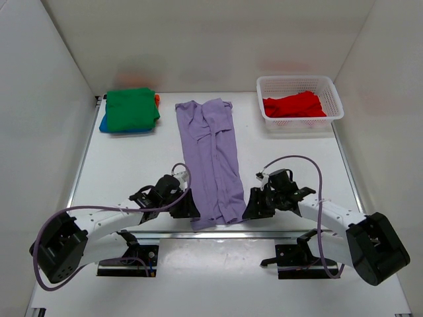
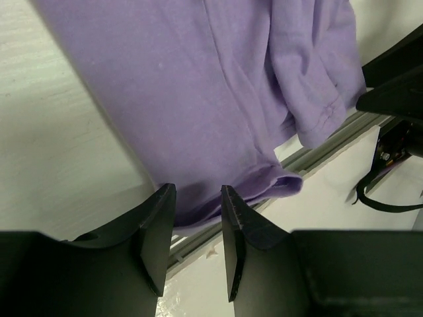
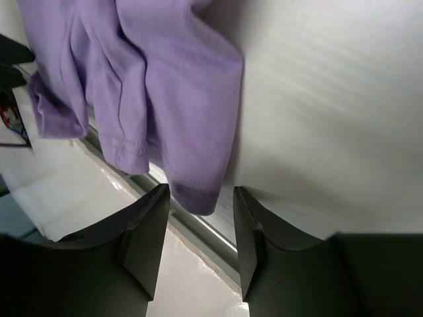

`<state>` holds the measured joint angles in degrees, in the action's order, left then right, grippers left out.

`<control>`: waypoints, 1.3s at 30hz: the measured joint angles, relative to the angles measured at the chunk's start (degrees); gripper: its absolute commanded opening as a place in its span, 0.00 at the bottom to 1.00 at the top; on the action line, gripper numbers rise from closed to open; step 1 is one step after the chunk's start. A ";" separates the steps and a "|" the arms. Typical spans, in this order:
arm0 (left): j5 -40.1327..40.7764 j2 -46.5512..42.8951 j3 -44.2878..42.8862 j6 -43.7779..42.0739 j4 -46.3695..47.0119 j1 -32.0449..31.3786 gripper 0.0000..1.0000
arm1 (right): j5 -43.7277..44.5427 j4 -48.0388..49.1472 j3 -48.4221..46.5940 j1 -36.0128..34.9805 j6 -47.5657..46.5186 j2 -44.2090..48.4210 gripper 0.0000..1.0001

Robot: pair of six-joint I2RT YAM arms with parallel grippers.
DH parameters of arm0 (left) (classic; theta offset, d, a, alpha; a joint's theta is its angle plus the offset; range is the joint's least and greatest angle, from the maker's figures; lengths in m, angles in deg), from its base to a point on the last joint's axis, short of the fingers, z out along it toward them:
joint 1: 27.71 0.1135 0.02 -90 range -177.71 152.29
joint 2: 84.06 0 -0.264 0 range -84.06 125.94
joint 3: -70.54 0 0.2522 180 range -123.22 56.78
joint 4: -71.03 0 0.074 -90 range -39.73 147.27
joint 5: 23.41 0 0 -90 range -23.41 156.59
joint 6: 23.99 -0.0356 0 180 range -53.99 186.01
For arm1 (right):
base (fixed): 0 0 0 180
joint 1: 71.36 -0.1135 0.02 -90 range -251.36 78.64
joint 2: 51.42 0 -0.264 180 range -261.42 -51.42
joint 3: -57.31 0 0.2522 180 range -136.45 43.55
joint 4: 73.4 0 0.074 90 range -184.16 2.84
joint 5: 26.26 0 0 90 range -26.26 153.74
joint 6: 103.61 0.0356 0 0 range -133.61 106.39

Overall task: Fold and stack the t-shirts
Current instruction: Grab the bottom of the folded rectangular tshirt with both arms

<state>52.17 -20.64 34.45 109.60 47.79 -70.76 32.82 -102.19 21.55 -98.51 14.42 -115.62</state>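
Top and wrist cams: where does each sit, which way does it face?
Top: above and behind the bases, looks down on table, shirt; both arms show.
Left wrist: on left arm, faces shirt's near left corner; own fingers show.
Right wrist: on right arm, faces near right corner; own fingers show.
Shared: all see the shirt.

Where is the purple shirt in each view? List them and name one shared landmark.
Top view: purple shirt in the center, running lengthwise to the near edge.
Left wrist: shirt fills the upper frame, hem at bottom center.
Right wrist: shirt at upper left.
Shared landmark: metal rail under the hem.
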 measured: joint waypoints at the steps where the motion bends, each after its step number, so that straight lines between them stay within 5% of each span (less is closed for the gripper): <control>1: -0.04 -0.04 0.11 0.15 -0.20 -0.13 0.45 | -0.37 0.09 0.28 -0.39 0.22 -0.33 0.41; 8: -0.42 -0.74 0.90 0.70 -0.07 -1.86 0.43 | -2.40 1.79 0.46 -1.64 0.46 -1.90 0.39; 11: -1.11 -1.44 2.56 1.60 -0.09 -2.40 0.25 | -2.89 2.05 0.46 -1.84 0.31 -2.58 0.19; 13: -1.36 -2.40 3.37 2.08 -0.72 -2.58 0.00 | -3.02 1.97 0.46 -2.16 0.48 -2.99 0.01; 21: -1.18 -11.63 6.32 0.85 -2.60 3.54 0.00 | -3.50 -0.63 0.46 -2.97 1.09 -1.75 0.00; 26: -0.81 -9.62 5.95 -1.46 -2.95 6.82 0.00 | -5.18 -3.98 0.46 -2.01 1.09 0.83 0.00; 30: -0.79 -4.96 3.82 -2.91 -3.04 6.19 0.25 | -6.08 -5.70 0.46 -1.97 1.07 1.31 0.00; 39: 1.25 1.75 1.68 -3.56 0.20 6.25 0.34 | -7.39 -7.69 0.46 -2.03 0.46 1.44 0.00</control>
<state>53.42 -18.89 36.13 106.04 47.99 -64.51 25.43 -109.88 22.01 -100.55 14.88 -114.18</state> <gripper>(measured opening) 0.336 0.031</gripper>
